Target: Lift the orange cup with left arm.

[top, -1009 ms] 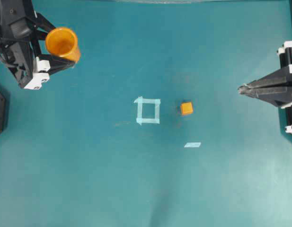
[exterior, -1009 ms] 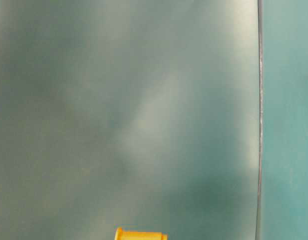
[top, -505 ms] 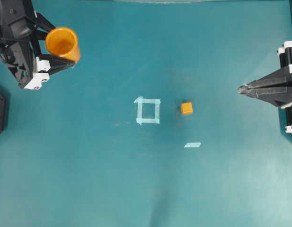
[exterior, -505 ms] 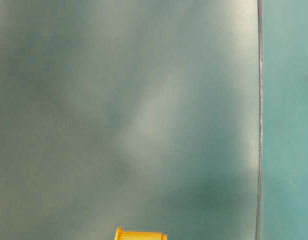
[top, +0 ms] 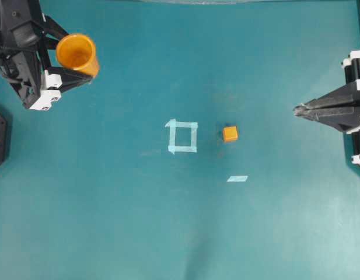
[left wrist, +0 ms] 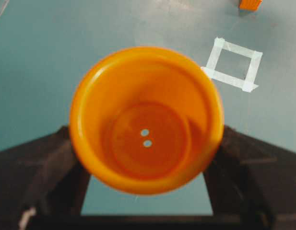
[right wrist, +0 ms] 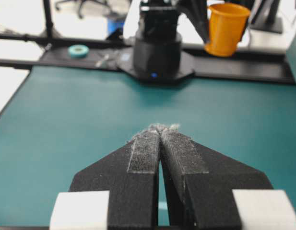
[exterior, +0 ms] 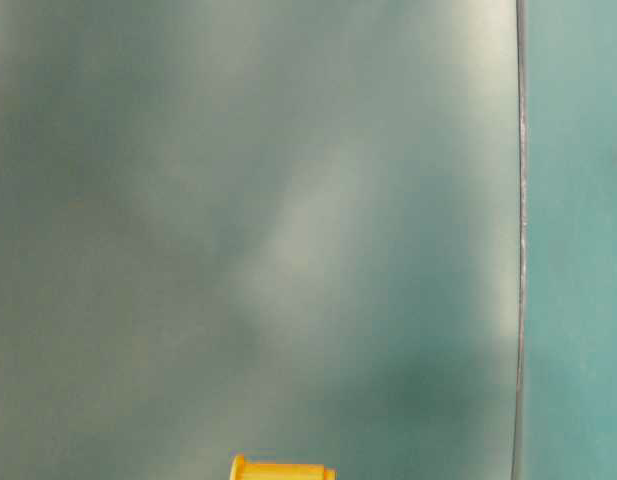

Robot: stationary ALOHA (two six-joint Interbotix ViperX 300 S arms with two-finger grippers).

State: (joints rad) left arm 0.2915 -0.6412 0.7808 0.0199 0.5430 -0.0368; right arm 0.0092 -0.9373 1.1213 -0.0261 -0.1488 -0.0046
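The orange cup point(top: 77, 53) hangs in the air at the table's far left corner, mouth up and tilted slightly, with my left gripper point(top: 76, 59) shut on its sides. In the left wrist view the cup point(left wrist: 145, 120) fills the middle, and a black finger point(left wrist: 42, 165) presses on each side of it. From the right wrist view the cup point(right wrist: 226, 28) sits well above the green table, in front of the left arm's base. Only a strip of its side point(exterior: 283, 468) shows in the table-level view. My right gripper point(top: 296, 109) rests shut and empty at the right edge, its pads point(right wrist: 147, 148) together.
A small orange cube point(top: 229, 133) sits on the table right of centre, next to a pale tape square point(top: 182, 136). A short tape strip point(top: 237, 178) lies nearer the front. The left arm's black base point(right wrist: 157, 57) stands at the left edge.
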